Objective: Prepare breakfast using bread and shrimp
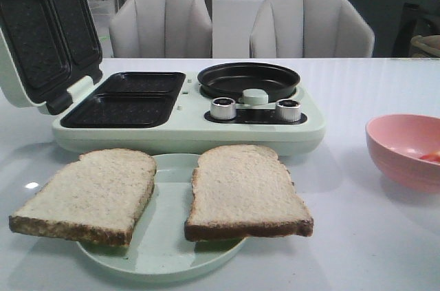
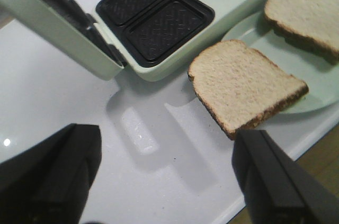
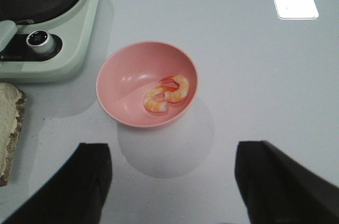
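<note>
Two bread slices lie on a pale green plate (image 1: 165, 263) in front of the cooker: the left slice (image 1: 89, 193) overhangs the plate's left rim, the right slice (image 1: 244, 189) its right. The left wrist view shows the left slice (image 2: 243, 82) and the right slice (image 2: 307, 12). Two shrimp (image 3: 167, 92) lie in a pink bowl (image 3: 132, 65); the bowl (image 1: 405, 150) is at the front view's right edge. My left gripper (image 2: 167, 176) is open and empty above the table, near the left slice. My right gripper (image 3: 172, 181) is open and empty, short of the bowl.
A pale green breakfast cooker (image 1: 185, 129) stands behind the plate, its lid (image 1: 45, 29) open to the left, with two black grill wells (image 1: 124, 98), a round pan (image 1: 247, 79) and two knobs (image 1: 256, 109). Two chairs (image 1: 240, 26) stand behind the table.
</note>
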